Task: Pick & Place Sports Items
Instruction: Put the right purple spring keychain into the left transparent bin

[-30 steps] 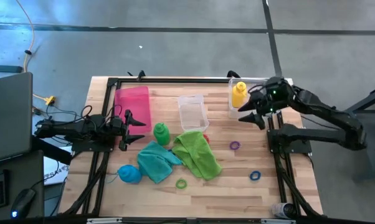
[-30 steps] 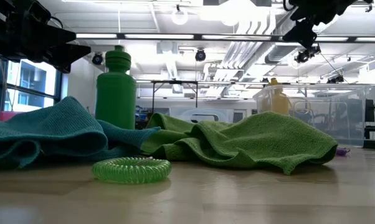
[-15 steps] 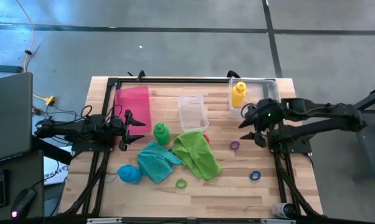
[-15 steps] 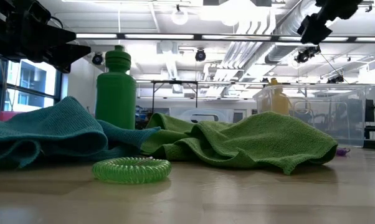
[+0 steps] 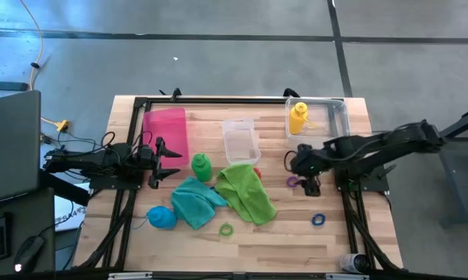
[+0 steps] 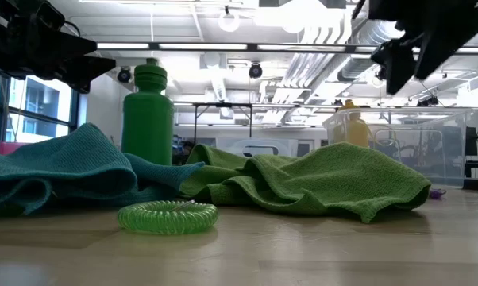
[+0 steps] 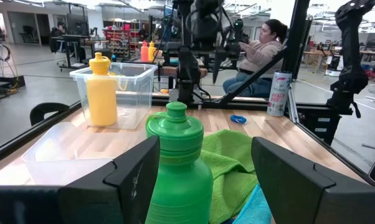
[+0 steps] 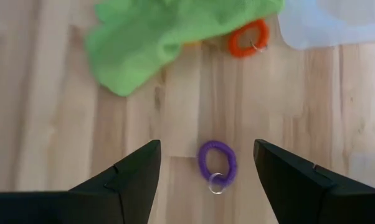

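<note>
Right gripper (image 8: 205, 165) gapes empty over coiled purple ring (image 8: 217, 162); left gripper (image 7: 203, 171) open.

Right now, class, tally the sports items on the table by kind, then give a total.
Bottles: 3 — yellow, green, blue
Towels: 2 — teal, lime green
Elastic rings: 4 — purple, blue, green, orange
Total: 9

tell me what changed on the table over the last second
The right gripper swung from beside the clear box holding the yellow bottle toward the table's middle; it now hangs over the purple ring, jaws open, holding nothing. The left gripper, green bottle, towels and other rings stayed put.
</note>
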Motion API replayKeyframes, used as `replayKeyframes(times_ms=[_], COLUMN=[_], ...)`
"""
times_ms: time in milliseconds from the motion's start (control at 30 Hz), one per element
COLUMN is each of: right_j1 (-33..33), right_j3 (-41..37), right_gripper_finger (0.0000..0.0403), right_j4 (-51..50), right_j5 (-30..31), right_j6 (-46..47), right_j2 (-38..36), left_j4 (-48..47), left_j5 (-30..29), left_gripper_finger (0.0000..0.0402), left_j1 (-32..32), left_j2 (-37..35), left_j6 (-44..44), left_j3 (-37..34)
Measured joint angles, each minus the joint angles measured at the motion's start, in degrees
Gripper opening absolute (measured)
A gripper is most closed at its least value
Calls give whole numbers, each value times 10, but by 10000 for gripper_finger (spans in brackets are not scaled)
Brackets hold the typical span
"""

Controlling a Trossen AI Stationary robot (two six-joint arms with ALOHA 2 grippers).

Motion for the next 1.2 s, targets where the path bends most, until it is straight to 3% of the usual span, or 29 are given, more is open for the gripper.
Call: replayKeyframes(times_ms=[567, 1200], right_j1=[36, 20], right_j3=[0, 0], right_gripper_finger=[248, 247], right_j4=[-8, 35], right_j5=[39, 35], right_j6=[147, 150], right_j2=[191, 312], left_j4=[0, 0], left_j5=[0, 0], left_gripper_finger=[249, 249], left_j1=[0, 0], left_j2=[0, 0], left_j6=[0, 0], left_j3=[0, 0])
